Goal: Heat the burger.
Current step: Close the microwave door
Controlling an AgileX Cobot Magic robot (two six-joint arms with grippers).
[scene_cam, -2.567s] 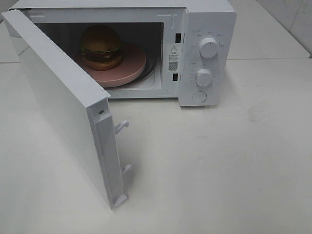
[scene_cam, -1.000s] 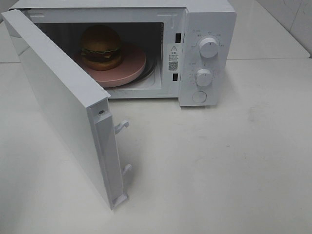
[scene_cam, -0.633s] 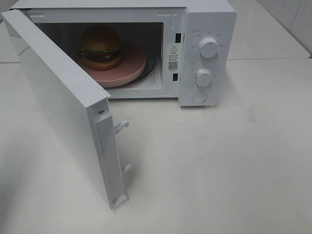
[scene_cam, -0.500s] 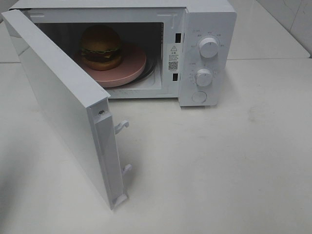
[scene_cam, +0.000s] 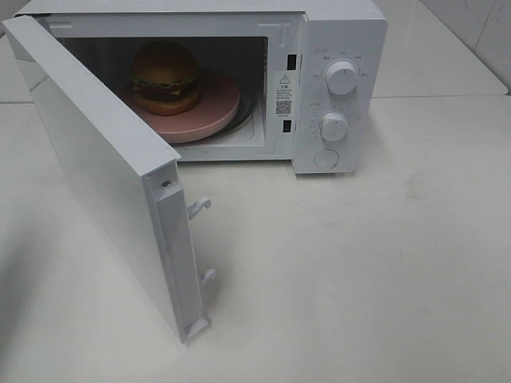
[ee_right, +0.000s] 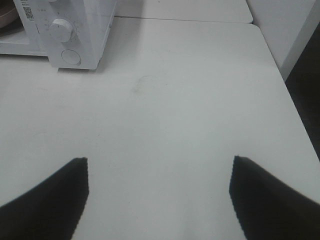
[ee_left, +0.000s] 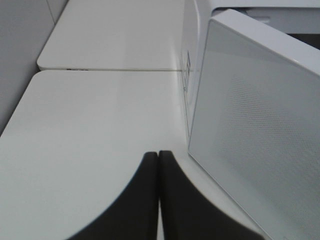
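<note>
My left gripper, pinched shut and empty, hangs just beside the outer face of the open door, nearer it than my right gripper, spread wide over the worktop; beyond, the burger sits on its plate inside the microwave.

left tool: now closed up | table, left edge: darker shadow

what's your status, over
Left pincer shut, empty, beside open door. Right pincer open, empty. Burger on pink plate inside microwave. Door not yet closed.
</note>
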